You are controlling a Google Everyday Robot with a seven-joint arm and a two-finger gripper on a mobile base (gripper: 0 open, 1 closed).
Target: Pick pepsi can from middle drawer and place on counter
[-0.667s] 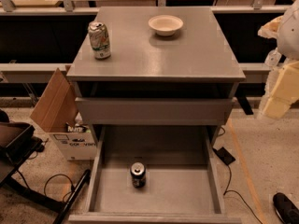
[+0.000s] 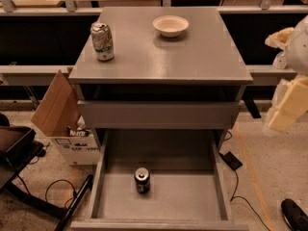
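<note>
One pepsi can [image 2: 142, 180] in middle drawer [image 2: 185, 198]; fingers [image 2: 284, 110] far right, opening unclear

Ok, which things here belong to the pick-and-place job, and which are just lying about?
Job: pepsi can upright in the open middle drawer; counter; gripper at the right edge, away from the drawer.
Lying about: white-green can and bowl on the counter; cardboard box at lower left.
</note>
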